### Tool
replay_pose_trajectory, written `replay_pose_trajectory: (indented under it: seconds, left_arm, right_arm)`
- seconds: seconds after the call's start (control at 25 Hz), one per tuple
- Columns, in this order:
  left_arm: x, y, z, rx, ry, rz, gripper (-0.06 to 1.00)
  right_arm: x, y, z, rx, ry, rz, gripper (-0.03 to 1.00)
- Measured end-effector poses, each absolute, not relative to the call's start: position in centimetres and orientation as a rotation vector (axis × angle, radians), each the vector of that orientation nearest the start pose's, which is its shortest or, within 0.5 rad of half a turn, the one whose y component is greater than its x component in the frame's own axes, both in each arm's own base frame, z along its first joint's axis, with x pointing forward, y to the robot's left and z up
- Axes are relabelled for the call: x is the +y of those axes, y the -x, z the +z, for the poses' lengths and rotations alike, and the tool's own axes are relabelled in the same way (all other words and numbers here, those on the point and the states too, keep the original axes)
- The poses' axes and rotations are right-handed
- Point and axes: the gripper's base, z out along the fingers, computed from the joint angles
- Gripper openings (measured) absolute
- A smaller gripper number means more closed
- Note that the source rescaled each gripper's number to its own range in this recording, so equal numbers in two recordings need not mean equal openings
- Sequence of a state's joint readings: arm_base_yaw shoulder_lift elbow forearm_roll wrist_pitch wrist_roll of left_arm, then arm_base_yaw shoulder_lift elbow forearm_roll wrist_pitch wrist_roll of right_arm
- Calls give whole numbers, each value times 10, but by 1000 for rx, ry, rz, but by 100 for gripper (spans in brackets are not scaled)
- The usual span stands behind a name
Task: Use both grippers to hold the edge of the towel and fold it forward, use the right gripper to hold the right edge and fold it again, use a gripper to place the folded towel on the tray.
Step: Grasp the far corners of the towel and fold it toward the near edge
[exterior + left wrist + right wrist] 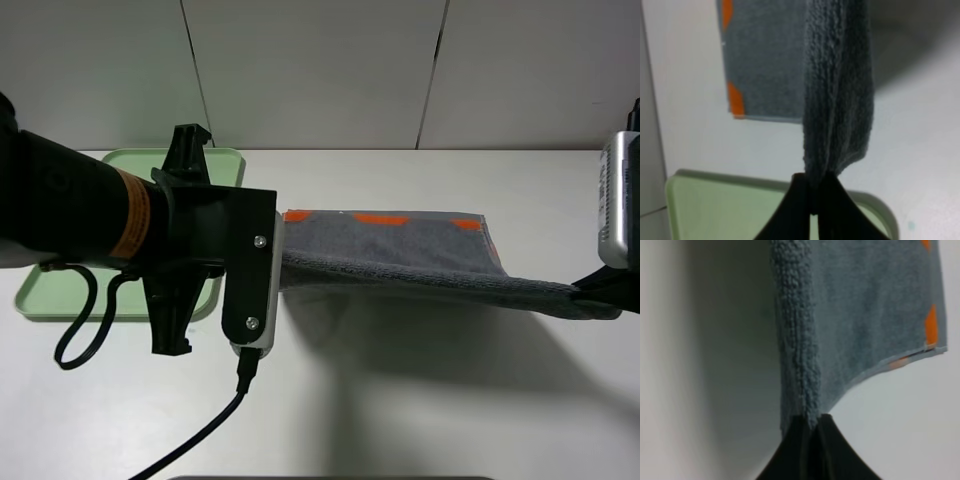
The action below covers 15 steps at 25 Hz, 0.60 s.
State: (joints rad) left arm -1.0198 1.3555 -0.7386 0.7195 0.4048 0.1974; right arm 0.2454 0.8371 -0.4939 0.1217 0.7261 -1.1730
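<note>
exterior high: grey towel point(400, 255) with near edge raised off table point(400, 410), far edge flat, tray point(60, 295) at left | left wrist: left gripper point(813, 195) pinching raised towel edge, tray visible beyond | right wrist: right gripper point(812, 432) clamped on that edge, no tray in view

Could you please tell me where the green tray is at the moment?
In the exterior high view, the tray sits at the left of the table, partly behind the left arm, just left of the towel.
</note>
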Motion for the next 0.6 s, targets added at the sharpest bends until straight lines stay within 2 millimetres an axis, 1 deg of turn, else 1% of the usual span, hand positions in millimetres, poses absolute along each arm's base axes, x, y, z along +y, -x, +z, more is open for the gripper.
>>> replay_pose_trajectory:
  seconds: [0.4,0.6]
  left_arm:
    - [-214,-155,234,1511,-1841,247,0]
    - [-218,-160,238,1552,-1818,266,0]
  right_arm:
    - [40,-130,242,1999,1599,-220,0]
    - [41,-132,242,1995,1585,-225,0]
